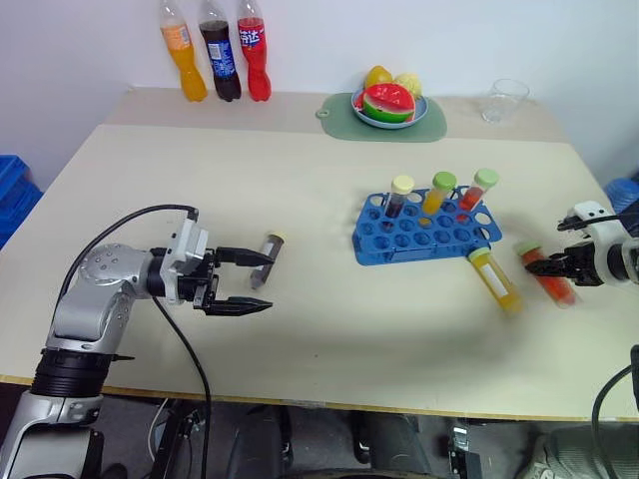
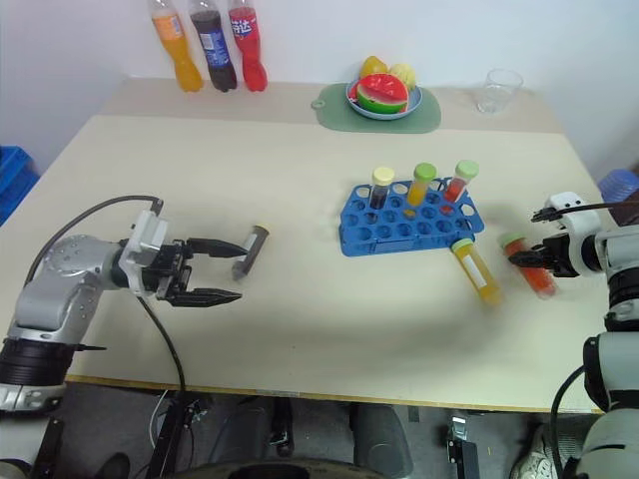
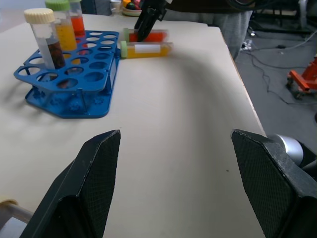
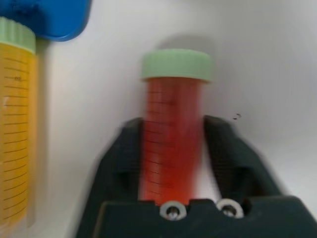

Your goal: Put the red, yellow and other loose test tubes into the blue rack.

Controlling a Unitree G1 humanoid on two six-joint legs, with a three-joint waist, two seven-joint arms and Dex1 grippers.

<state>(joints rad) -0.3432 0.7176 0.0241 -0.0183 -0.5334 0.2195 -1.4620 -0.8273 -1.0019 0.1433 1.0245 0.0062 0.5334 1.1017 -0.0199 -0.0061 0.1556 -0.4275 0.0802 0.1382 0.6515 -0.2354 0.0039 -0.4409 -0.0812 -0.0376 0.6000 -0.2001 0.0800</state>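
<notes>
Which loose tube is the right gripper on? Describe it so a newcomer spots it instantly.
Find the blue rack mid-table; two tubes lie flat off its right end. The nearer one holds yellow liquid; beyond it, closest to the table's right edge, lies the red-orange tube, the right gripper closing on it. Its red liquid sets it apart.

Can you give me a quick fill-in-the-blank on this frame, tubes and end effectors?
1. The right end effector is closing on the ____ tube.
2. The rack holds ____ upright tubes.
3. The yellow tube lies on the table beside the rack's ____ end.
4. The left end effector, beside the grey tube, is ____.

Missing: red; three; right; open
</notes>
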